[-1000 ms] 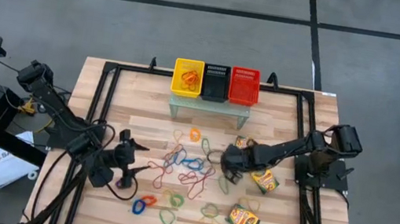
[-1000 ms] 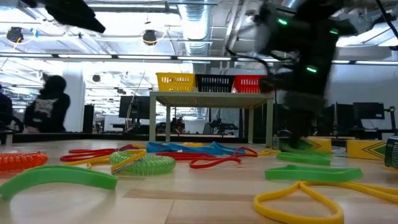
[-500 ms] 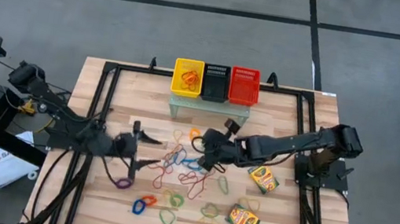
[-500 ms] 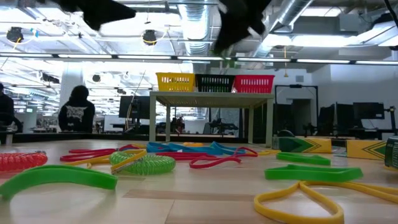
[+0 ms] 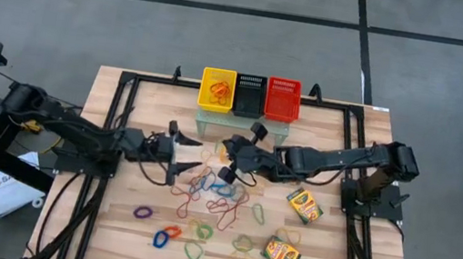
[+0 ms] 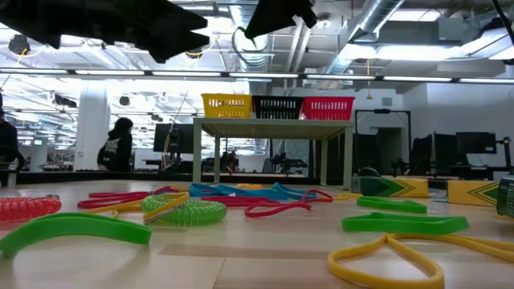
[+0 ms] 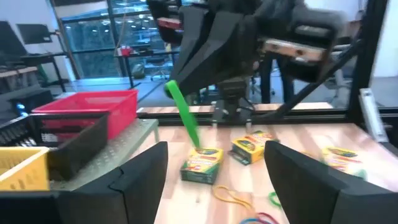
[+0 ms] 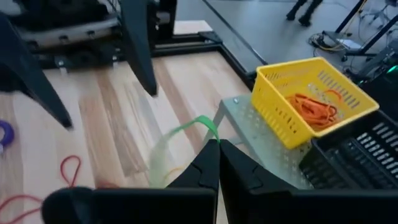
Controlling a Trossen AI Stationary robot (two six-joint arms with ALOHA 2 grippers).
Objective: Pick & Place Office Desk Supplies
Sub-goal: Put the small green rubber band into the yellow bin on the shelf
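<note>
Thin rubber bands (image 5: 214, 196) in many colours lie strewn over the middle of the wooden table. Three yellow-and-green crayon boxes (image 5: 305, 206) (image 5: 283, 255) lie flat to the right of them. My right gripper (image 5: 228, 151) hovers above the bands, in front of the basket stand, shut on a green rubber band (image 7: 183, 115). My left gripper (image 5: 184, 151) stands open just left of it, level and pointing toward the table's right edge, with nothing between its fingers (image 7: 214, 155). My right gripper pinches the green rubber band between its two fingertips, at one end of the loop (image 8: 210, 129). The fingers slant downward, coming from the table's right side. The band hangs slack below the fingers, lifted clear of the table.
Yellow (image 5: 216, 89), black (image 5: 249, 94) and red (image 5: 283, 99) mesh baskets stand in a row on a small raised stand (image 5: 241, 126) at the table's far edge. The yellow one holds orange bands. A black frame borders the table. A person (image 6: 116, 144) shows in the room behind.
My right gripper has risen from the table with the green band and gone toward the table's left and far edge, tipping up; the band now hangs clear. My left gripper, still open, has swung from the near left toward the far edge and right, turning level.
</note>
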